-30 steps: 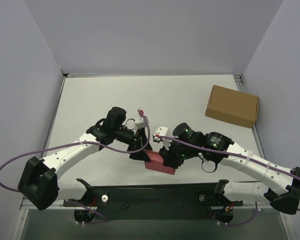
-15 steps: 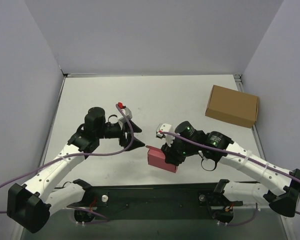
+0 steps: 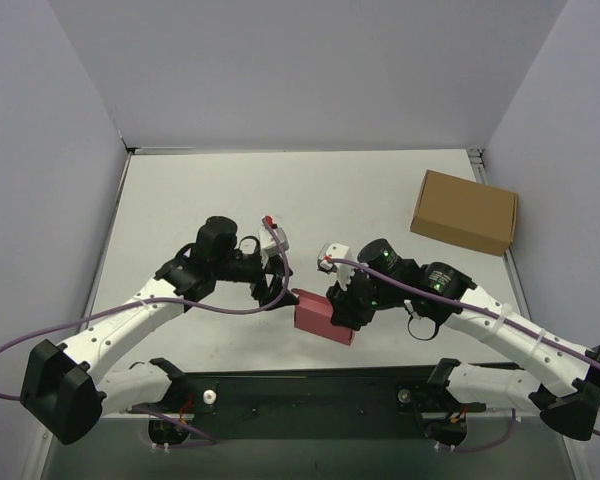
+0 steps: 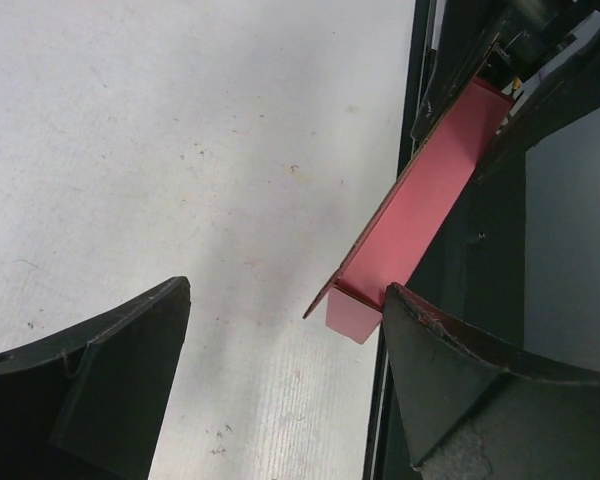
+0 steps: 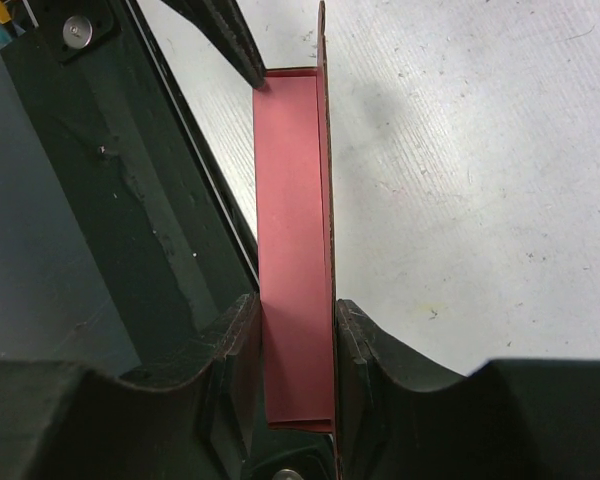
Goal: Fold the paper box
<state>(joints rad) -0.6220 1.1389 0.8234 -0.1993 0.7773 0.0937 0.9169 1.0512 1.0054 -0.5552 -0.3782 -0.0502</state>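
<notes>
The paper box (image 3: 320, 316) is a small pink-red folded card piece held just above the table's near edge. My right gripper (image 3: 344, 308) is shut on its right end; the right wrist view shows both pads pressed against the box's (image 5: 295, 240) long sides around my right gripper (image 5: 297, 305). My left gripper (image 3: 279, 289) stands wide open at the box's left end. In the left wrist view the box (image 4: 425, 205) runs up to the right, its lower end and a small flap close to the right finger (image 4: 430, 350) of my left gripper (image 4: 287, 295), nothing between the fingers.
A brown cardboard box (image 3: 465, 212) lies at the table's right edge, far from both arms. A black strip (image 3: 310, 385) runs along the near edge below the paper box. Grey walls close the table on the left, back and right.
My left arm swung away to the left, then came back to the box's left end with its jaws wider. My right gripper kept its hold and shifted the box slightly.
</notes>
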